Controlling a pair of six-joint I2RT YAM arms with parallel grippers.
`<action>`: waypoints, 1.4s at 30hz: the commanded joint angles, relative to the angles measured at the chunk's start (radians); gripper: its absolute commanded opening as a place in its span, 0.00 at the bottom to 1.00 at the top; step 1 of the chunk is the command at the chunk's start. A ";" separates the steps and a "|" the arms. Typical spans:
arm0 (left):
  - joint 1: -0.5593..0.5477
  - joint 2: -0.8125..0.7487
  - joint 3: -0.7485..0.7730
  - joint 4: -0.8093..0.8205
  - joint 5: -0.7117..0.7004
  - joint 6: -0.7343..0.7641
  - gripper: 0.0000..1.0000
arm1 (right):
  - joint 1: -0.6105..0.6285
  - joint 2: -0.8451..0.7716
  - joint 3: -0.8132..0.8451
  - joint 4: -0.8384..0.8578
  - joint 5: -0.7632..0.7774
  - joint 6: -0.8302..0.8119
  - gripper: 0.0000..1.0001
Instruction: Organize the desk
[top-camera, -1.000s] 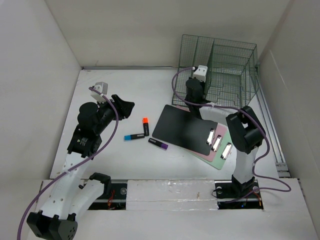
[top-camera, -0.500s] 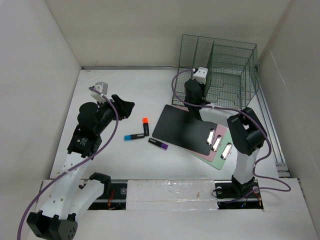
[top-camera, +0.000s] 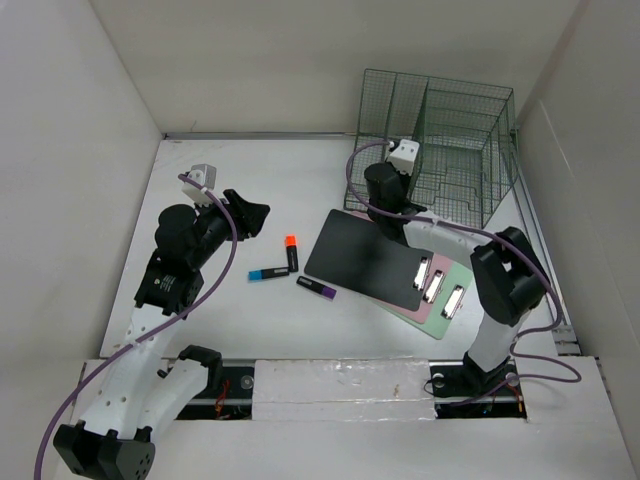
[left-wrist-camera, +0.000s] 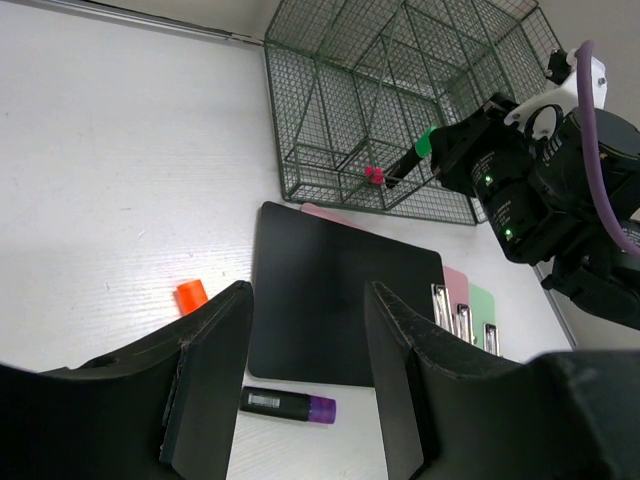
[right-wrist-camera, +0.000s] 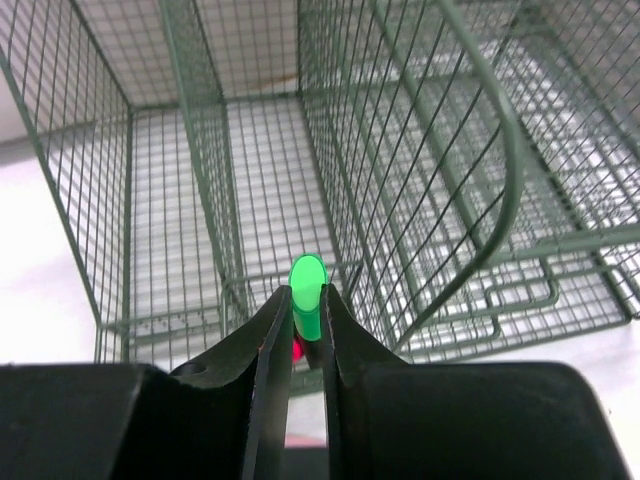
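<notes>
Right tool (right-wrist-camera: 306, 298) at the open front of the dark green wire-mesh rack (top-camera: 440, 140): I am pinching a green-ended marker (left-wrist-camera: 402, 163) between closed fingers, another marker's pink tip already in the rack. The step in hand, as I judge it, is stowing this marker. The next move is calling for opening the fingers, clear of the wire dividers, and letting go. My left tool (left-wrist-camera: 308, 292) is hovering with jaws spread and nothing between them, over the left part of the bench (top-camera: 250, 180). The bench, matte white and flat, is filling the view between plain white walls (top-camera: 300, 60), the rack standing toward its far right corner. Lying on it are an orange-capped marker (top-camera: 291, 252), a blue marker (top-camera: 268, 273), a purple marker (top-camera: 317, 288), and a black clipboard (top-camera: 365, 258) overlapping pink and green boards, so most of the tidying is waiting.
</notes>
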 joint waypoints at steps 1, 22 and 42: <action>0.005 -0.019 -0.010 0.040 0.013 -0.001 0.44 | 0.012 -0.045 -0.006 -0.138 -0.050 0.106 0.19; 0.005 -0.018 -0.007 0.040 0.013 -0.002 0.44 | -0.008 -0.145 -0.021 -0.295 -0.352 0.238 0.20; 0.005 -0.038 0.018 -0.031 -0.214 -0.080 0.43 | 0.314 0.001 -0.003 -0.272 -0.730 0.229 0.37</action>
